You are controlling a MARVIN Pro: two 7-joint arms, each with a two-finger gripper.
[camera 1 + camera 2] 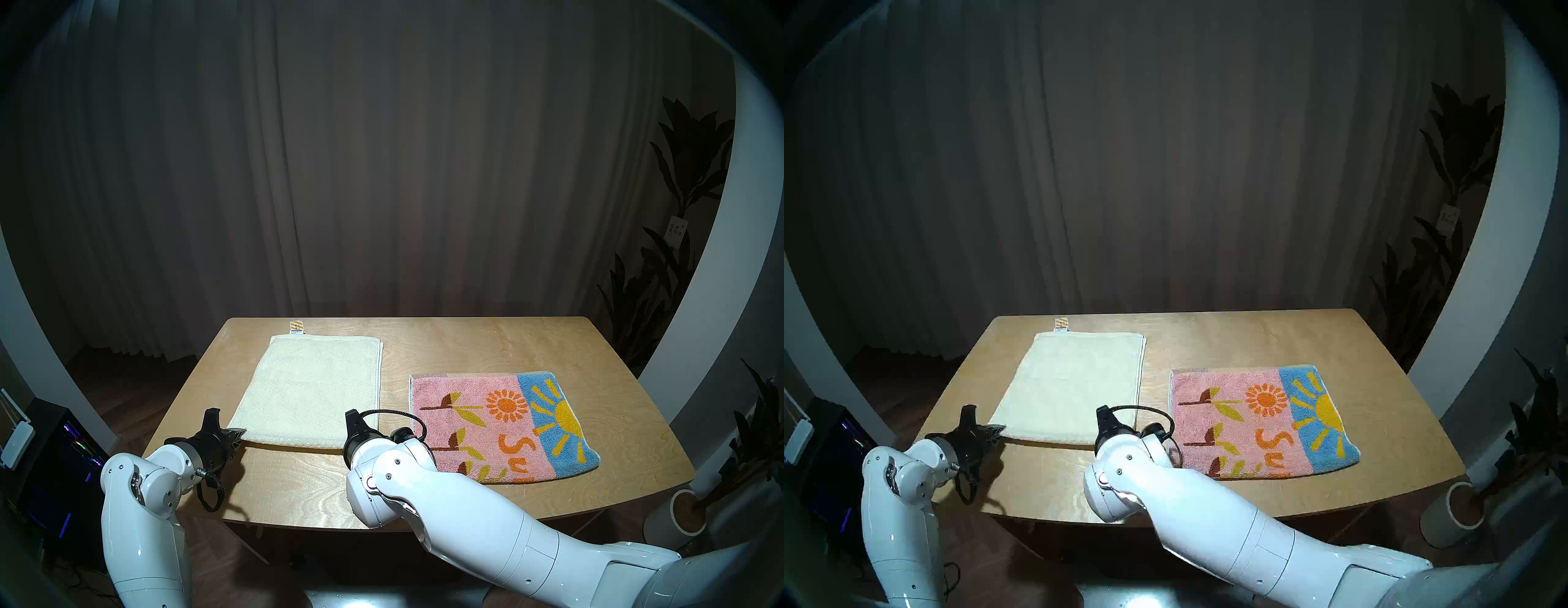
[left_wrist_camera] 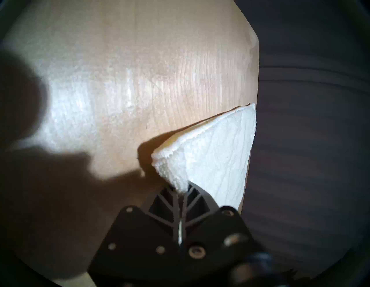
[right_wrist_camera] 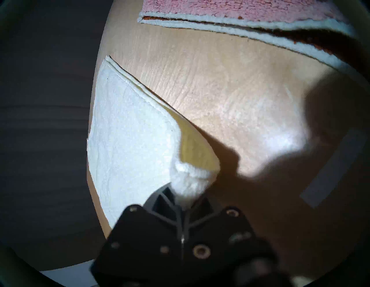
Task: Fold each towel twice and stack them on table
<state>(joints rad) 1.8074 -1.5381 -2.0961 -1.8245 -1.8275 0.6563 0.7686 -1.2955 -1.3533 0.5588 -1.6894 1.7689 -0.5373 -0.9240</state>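
The cream-yellow towel (image 1: 314,390) (image 1: 1076,382) lies flat on the left half of the table (image 1: 466,339), its right edge showing two layers. My left gripper (image 1: 239,435) (image 2: 181,190) is shut on its near left corner (image 2: 216,152). In the right wrist view my right gripper (image 3: 185,192) is shut on the near right corner of the cream towel (image 3: 130,144), which is bunched and slightly lifted. In the head views the right wrist hides those fingers. The pink and blue sun towel (image 1: 500,420) (image 1: 1259,420) (image 3: 220,8) lies flat to the right in two layers, untouched.
A small striped label (image 1: 297,327) sits at the table's far edge behind the cream towel. A grey tape mark (image 3: 336,168) is on the wood near my right gripper. A potted plant (image 1: 683,509) stands off the right corner and a dark box (image 1: 55,467) on the floor at left.
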